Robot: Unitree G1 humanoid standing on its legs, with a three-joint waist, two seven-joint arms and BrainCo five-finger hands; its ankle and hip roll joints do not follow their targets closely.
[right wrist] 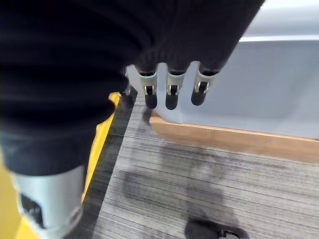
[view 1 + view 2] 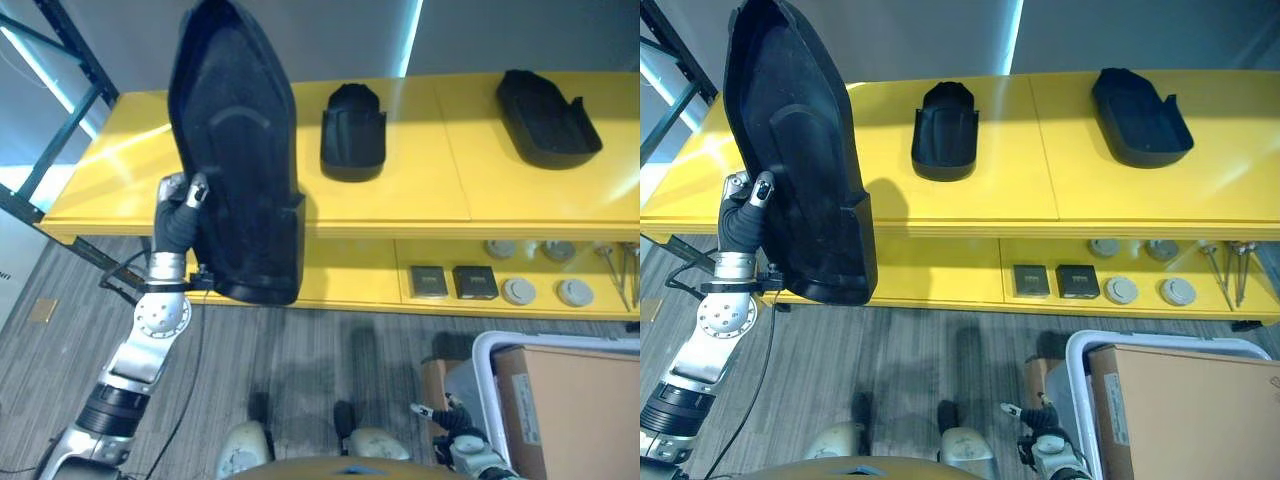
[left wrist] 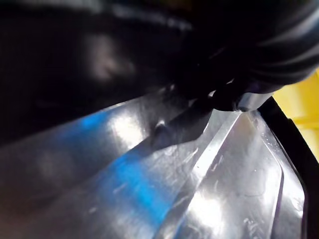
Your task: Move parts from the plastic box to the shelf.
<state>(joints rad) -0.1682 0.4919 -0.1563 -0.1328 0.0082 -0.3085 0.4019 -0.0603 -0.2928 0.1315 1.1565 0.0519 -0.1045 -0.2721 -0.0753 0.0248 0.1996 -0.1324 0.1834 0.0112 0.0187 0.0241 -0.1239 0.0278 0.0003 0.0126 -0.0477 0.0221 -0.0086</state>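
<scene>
Yellow shelf [image 2: 420,200] already carries two black parts [image 2: 352,132] [image 2: 548,118], while the left hand [image 2: 180,205], fingers curled on a third large black part's [image 2: 240,150] edge, holds it upright before the shelf, unplaced; the right hand [image 1: 169,84] hangs empty, fingers relaxed, beside the plastic box [image 2: 1085,350].

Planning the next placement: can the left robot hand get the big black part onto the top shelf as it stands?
Probably yes. The left robot hand holds the big black part upright over the left end of the top shelf, where bare yellow surface lies left of the two smaller black parts already placed.
</scene>
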